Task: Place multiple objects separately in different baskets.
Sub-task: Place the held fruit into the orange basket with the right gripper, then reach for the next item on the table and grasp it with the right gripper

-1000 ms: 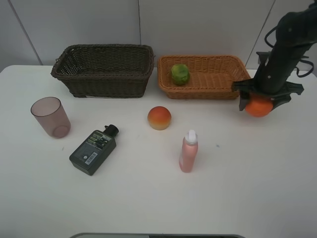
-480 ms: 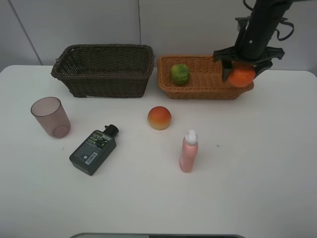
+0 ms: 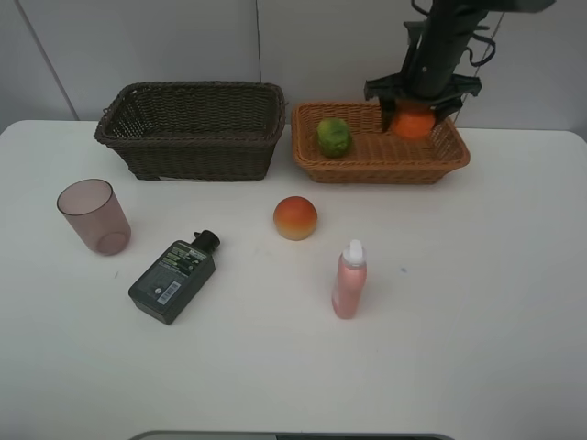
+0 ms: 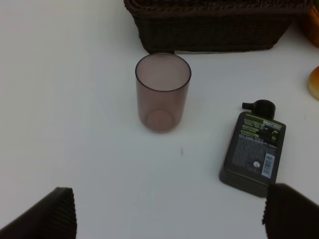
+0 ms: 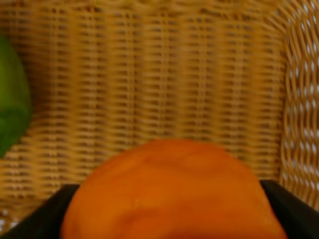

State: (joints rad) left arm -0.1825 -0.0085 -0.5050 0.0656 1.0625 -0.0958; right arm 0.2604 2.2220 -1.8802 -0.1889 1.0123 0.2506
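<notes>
Orange-tan wicker basket [image 3: 376, 170] holds the green fruit [image 3: 334, 137]; the right arm [image 3: 438, 46] stands steeply over its back corner, right fingers [image 5: 42, 216] clamped on the orange [image 3: 413, 122], still held above the basket, probably to group the fruit together. Left fingers [image 4: 45, 216] hang spread wide and empty above the tabletop [image 3: 477, 302] near the purplish cup [image 4: 163, 92].

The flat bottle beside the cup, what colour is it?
The bottle is dark grey-green, black-capped; clearest in the left wrist view.
</notes>
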